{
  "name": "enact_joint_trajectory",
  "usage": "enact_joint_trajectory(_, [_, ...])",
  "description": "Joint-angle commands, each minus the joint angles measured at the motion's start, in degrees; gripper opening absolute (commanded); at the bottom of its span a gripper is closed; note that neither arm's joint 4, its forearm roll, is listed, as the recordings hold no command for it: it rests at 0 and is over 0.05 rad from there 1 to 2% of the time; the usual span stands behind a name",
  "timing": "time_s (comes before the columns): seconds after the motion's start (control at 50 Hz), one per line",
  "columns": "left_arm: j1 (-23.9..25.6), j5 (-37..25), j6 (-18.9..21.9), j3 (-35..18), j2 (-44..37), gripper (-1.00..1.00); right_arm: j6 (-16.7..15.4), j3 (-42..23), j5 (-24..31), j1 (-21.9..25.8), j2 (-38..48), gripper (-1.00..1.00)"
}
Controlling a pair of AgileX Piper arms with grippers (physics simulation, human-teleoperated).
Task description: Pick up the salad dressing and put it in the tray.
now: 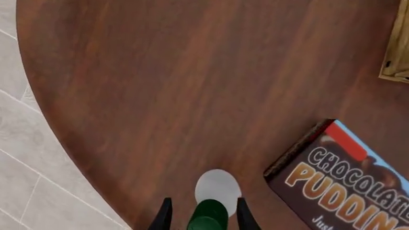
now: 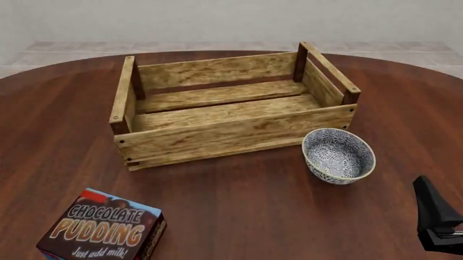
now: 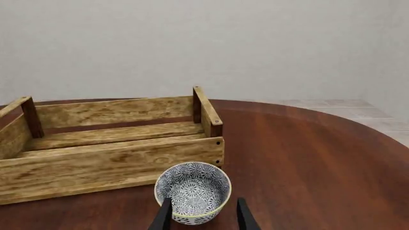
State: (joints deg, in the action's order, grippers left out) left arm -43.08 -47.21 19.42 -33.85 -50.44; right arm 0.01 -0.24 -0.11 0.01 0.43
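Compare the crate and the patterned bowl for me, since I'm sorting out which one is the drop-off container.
The crate is rectangular, light slatted wood with dark corner posts; the bowl is round with a blue-and-white pattern. The crate is much the larger. The crate's walls have gaps between slats; the bowl's wall is solid. Both stand upright on the table, open-topped with nothing inside, the bowl just off the crate's front right corner.

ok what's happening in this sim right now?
The left gripper sits right over the salad dressing, a finger on either side of its green cap; whether it grips yet is unclear. The bottle is out of the front view, where the tray holds nothing. A chocolate pudding box lies nearer the arms than the tray; a patterned bowl stands at the tray's front right corner. The right gripper hangs open, apart from the bowl.
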Motion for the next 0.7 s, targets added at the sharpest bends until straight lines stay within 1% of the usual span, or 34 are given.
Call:
enact_joint_trajectory(0.02, [-2.62, 3.22, 1.18, 2.82, -3.27, 1.00, 0.02, 0.00, 0.00, -0.01, 0.01, 1.00])
enact_joint_trajectory(0.18, [-3.09, 5.05, 0.91, 4.73, -4.50, 1.00, 0.00, 0.00, 0.00, -0.01, 0.00, 1.00])
enact_joint_trajectory(0.22, [-3.80, 6.07, 1.51, 5.27, -5.49, 1.00, 0.00, 0.00, 0.00, -0.01, 0.00, 1.00])
enact_joint_trajectory(0.26, [-3.47, 6.34, 0.83, 5.70, -5.49, 1.00, 0.00, 0.00, 0.00, 0.01, 0.00, 1.00])
enact_joint_trajectory(0.28, [-4.03, 7.07, 1.41, 5.94, -6.18, 1.00, -0.01, 0.00, 0.00, 0.00, 0.01, 1.00])
enact_joint_trajectory(0.32, [-3.91, 7.65, 1.15, 6.50, -6.50, 1.00, 0.00, 0.00, 0.00, -0.01, -0.01, 1.00])
enact_joint_trajectory(0.34, [-4.60, 8.55, 1.89, 6.75, -7.43, 1.00, -0.02, 0.00, 0.00, 0.01, 0.00, 1.00])
enact_joint_trajectory(0.36, [-4.11, 8.50, 1.34, 7.08, -7.15, 1.00, -0.01, 0.00, 0.00, -0.01, 0.01, 1.00])
enact_joint_trajectory(0.42, [-4.53, 9.27, 1.80, 7.47, -7.89, 1.00, 0.01, 0.00, 0.00, 0.00, -0.01, 1.00])
enact_joint_trajectory(0.52, [-3.07, 8.85, 0.09, 8.27, -6.90, 1.00, 0.00, 0.00, 0.00, -0.01, 0.00, 1.00])
enact_joint_trajectory(0.54, [-3.30, 8.87, 0.35, 8.15, -7.05, -1.00, -0.01, 0.00, 0.00, 0.00, 0.00, 1.00])
enact_joint_trajectory(0.7, [-1.70, 6.58, -0.87, 7.95, -4.55, -1.00, 0.01, 0.00, 0.00, 0.01, 0.00, 1.00])
